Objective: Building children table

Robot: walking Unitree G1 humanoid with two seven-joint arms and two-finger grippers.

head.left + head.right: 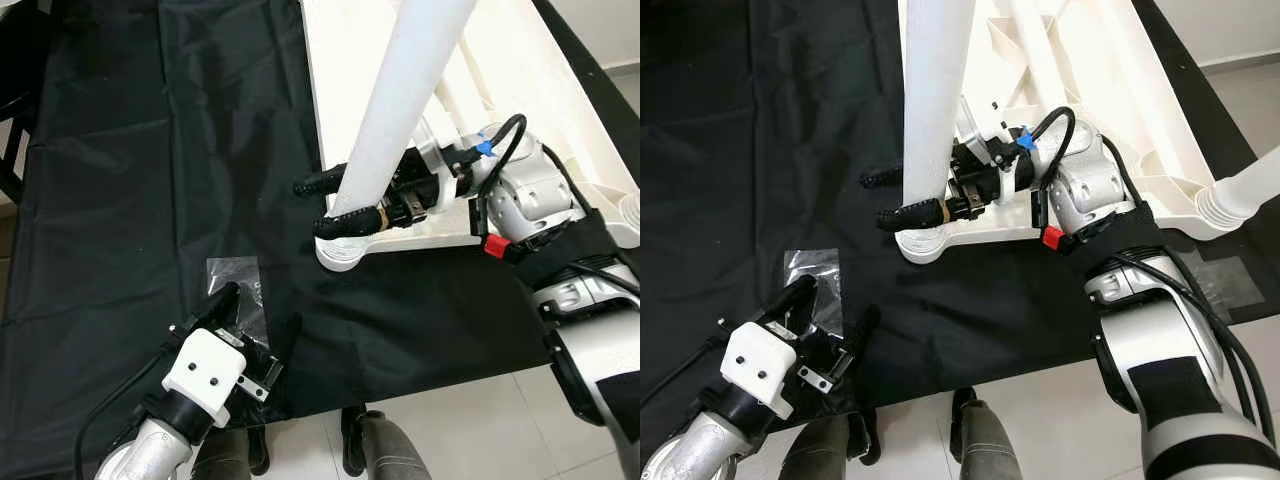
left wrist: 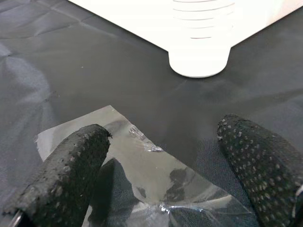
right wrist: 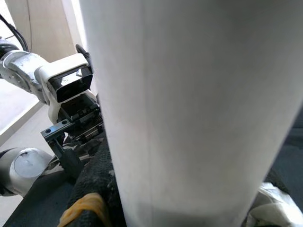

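Note:
A white children's table (image 1: 520, 70) lies upside down on a black cloth (image 1: 150, 150). A white table leg (image 1: 405, 90) stands tilted in the near corner socket (image 1: 343, 252). My right gripper (image 1: 318, 205) is shut on this leg just above the socket, one black finger on each side; up close the leg (image 3: 199, 109) blocks most of the right wrist view. My left gripper (image 1: 258, 312) is open, low over the cloth near its front edge. Its fingers (image 2: 61, 175) straddle a small clear plastic bag (image 2: 142, 165), without touching it as far as I can tell.
A second white leg (image 1: 1250, 190) stands in the table's right corner. The black cloth ends close to my feet (image 1: 370, 445), with pale tiled floor (image 1: 470, 420) beyond it. Dark furniture (image 1: 10, 110) stands at the far left edge.

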